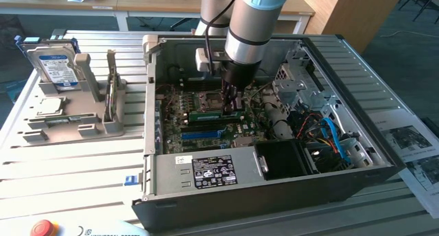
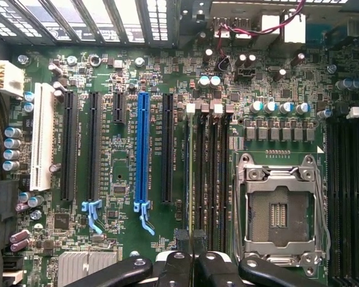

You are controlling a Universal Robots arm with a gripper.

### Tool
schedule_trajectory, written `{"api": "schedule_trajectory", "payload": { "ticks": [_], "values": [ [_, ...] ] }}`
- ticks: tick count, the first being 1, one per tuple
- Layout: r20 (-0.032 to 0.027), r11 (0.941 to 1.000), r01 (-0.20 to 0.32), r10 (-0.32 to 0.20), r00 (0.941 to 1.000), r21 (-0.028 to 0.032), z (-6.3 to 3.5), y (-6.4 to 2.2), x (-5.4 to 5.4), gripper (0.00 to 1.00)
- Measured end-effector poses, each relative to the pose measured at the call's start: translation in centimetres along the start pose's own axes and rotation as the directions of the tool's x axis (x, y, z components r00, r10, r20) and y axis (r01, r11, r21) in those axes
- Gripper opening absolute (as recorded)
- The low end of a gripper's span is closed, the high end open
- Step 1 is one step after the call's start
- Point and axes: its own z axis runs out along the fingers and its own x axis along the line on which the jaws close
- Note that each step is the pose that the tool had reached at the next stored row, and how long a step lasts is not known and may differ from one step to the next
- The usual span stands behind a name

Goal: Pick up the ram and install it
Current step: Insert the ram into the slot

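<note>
My gripper (image 1: 232, 110) reaches down into the open computer case (image 1: 154, 107), just over the motherboard beside the processor socket (image 1: 209, 98). It is shut on the ram (image 1: 214, 114), a narrow green stick lying along the memory slots. In the wrist view the two black fingertips (image 2: 180, 238) are pressed together at the end of the memory slots (image 2: 209, 173). The ram (image 2: 186, 173) shows edge-on as a thin line over the slot nearest the black expansion slots. How deep it sits in the slot I cannot tell.
A grey fixture (image 1: 69, 128) at the exterior view's left holds a hard drive (image 1: 55, 66) and a silver processor chip (image 1: 49, 106). Inside the case are the power supply (image 1: 205, 171), drive cage (image 1: 302, 82) and blue cables (image 1: 332, 135). A blue expansion slot (image 2: 142, 149) runs beside the memory slots.
</note>
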Motion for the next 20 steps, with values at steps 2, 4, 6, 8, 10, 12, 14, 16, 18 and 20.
{"api": "schedule_trajectory", "payload": {
  "ticks": [2,4,6,8,10,12,14,16,18,20],
  "values": [
    [0.0002,1.0,-0.003,0.003,1.0,0.0001,0.0,0.0,0.0,0.12],
    [0.0002,1.0,-0.004,0.004,1.0,0.0001,0.0,0.0,0.0,0.12],
    [0.0002,1.0,-0.004,0.004,1.0,0.0001,0.0,0.0,0.0,0.12],
    [0.0002,1.0,-0.004,0.004,1.0,0.0,0.0,0.0,0.0,0.12],
    [0.0005,1.0,-0.004,0.004,1.0,0.0002,0.58,-0.03,0.01,0.12],
    [0.0002,1.0,-0.004,0.004,1.0,0.0003,0.74,-0.02,0.02,0.12],
    [0.0,1.0,-0.004,0.004,1.0,0.0002,0.78,-0.01,0.02,0.12],
    [0.0,1.0,-0.004,0.004,1.0,0.0002,0.79,0.0,0.02,0.12],
    [0.0001,1.0,-0.004,0.004,1.0,0.0002,0.79,0.0,0.02,0.12],
    [0.0002,1.0,-0.004,0.004,1.0,0.0002,0.8,-0.01,0.02,0.12]
  ]
}}
